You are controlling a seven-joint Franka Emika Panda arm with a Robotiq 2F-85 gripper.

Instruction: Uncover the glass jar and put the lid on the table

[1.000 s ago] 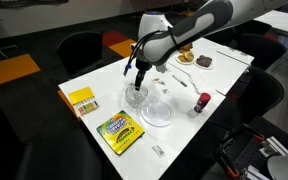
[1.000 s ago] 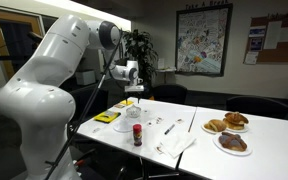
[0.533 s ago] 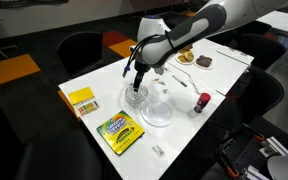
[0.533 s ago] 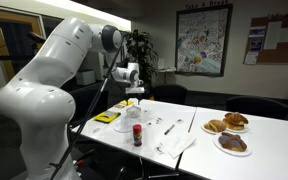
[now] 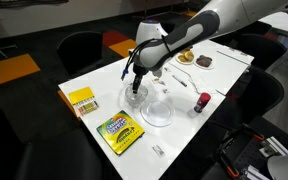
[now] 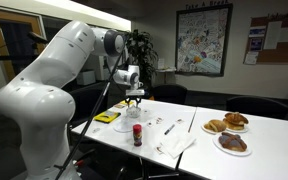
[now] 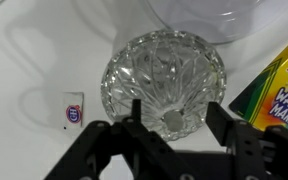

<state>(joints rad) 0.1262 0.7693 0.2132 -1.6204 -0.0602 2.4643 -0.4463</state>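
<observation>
My fingers (image 7: 136, 125) are spread wide, one on each side of the small knob at the middle of the lid (image 7: 164, 75). They grip nothing. In the wrist view I cannot tell whether the tips touch the glass or sit just above it. The gripper (image 5: 134, 88) points straight down over the glass jar (image 5: 135, 99), with the lid seated on the jar. The jar stands on the table (image 5: 184, 130), towards the end where the yellow box (image 5: 81, 99) lies.

In an exterior view the arm (image 5: 184, 40) reaches in from the upper right, with the forearm sloping down to a wrist bent vertical over the jar. In an exterior view from the side, the big white base (image 6: 44, 90) stands at the table's end and the wrist hangs low above the tabletop.

Just beside the jar is the clear plate (image 5: 157, 111), and its rim shows at the top of the wrist view. The marker box (image 5: 119, 130) lies near the jar on the other side. The red-and-dark bottle (image 5: 201, 102) stands beyond the plate.
</observation>
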